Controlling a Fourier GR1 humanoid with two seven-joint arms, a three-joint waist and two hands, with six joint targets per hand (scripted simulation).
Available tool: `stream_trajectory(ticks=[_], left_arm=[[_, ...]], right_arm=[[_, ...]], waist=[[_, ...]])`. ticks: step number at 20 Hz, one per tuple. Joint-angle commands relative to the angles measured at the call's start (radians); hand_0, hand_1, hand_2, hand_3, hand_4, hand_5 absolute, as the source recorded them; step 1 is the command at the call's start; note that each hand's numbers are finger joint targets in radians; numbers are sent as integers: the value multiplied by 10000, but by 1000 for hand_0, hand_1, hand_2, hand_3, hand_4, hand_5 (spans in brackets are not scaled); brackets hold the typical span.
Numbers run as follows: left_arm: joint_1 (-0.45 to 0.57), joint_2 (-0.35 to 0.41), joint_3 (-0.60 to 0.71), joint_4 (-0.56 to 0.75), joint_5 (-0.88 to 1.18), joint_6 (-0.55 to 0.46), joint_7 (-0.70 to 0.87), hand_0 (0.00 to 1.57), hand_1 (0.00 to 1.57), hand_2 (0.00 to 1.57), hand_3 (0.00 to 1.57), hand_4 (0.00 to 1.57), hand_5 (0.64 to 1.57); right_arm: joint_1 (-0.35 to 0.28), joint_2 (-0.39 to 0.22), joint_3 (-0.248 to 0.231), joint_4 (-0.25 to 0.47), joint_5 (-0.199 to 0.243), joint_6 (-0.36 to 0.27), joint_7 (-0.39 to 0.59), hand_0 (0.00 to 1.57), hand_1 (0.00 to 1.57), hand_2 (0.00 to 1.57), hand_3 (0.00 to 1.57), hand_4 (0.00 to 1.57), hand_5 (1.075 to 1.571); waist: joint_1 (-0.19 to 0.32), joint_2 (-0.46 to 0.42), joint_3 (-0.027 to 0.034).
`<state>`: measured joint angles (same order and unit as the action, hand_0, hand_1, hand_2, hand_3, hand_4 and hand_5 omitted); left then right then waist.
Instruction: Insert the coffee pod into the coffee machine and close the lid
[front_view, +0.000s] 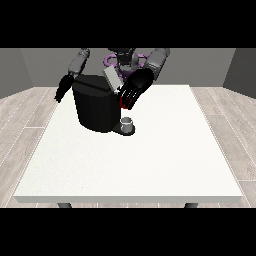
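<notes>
My hand at the view's right (134, 90) is just beside the coffee machine (97, 107), at its upper corner near the raised lid (112, 79). The fingers point down and pinch the coffee pod, which shows red between the fingertips. I should lower slowly and keep straight above the opening. The machine is black and round, with 1 small grey cup (128, 123) at its foot

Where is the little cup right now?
In the front view the cup stands on the coffee machine's base, at the machine's right side, just below the hand at the view's right, at about the white table's middle.
</notes>
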<state>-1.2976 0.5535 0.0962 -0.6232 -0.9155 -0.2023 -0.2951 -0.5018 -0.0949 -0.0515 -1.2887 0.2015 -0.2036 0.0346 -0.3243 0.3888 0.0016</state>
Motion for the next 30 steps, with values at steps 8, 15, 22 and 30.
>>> stream_trajectory(ticks=[8, 15, 22, 30], left_arm=[[821, -876, -135, -299, 194, -683, 357, 0, 0, 0, 0, 0, 1571], [2577, -3052, 355, -992, 1446, -129, 154, 0, 0, 130, 0, 0, 1571], [4935, -4734, 3018, -522, 4917, -865, -622, 0, 0, 0, 0, 0, 1571], [7391, -5405, 2688, -587, 5006, -977, -172, 0, 0, 0, 0, 323, 1571]], right_arm=[[973, -191, -835, 1467, -483, -1, -947, 0, 0, 0, 0, 144, 1571], [1792, -340, -1363, 2254, -815, 29, -921, 0, 0, 0, 0, 0, 1571], [3322, -171, -1368, 2198, -834, -10, -1022, 0, 0, 0, 0, 0, 1571], [3605, -26, -936, 1376, -913, 412, -867, 0, 0, 0, 0, 0, 1571]], waist=[[1349, -1422, -9], [2587, -3034, -19], [3745, -4905, -53], [4207, -6772, -19]])
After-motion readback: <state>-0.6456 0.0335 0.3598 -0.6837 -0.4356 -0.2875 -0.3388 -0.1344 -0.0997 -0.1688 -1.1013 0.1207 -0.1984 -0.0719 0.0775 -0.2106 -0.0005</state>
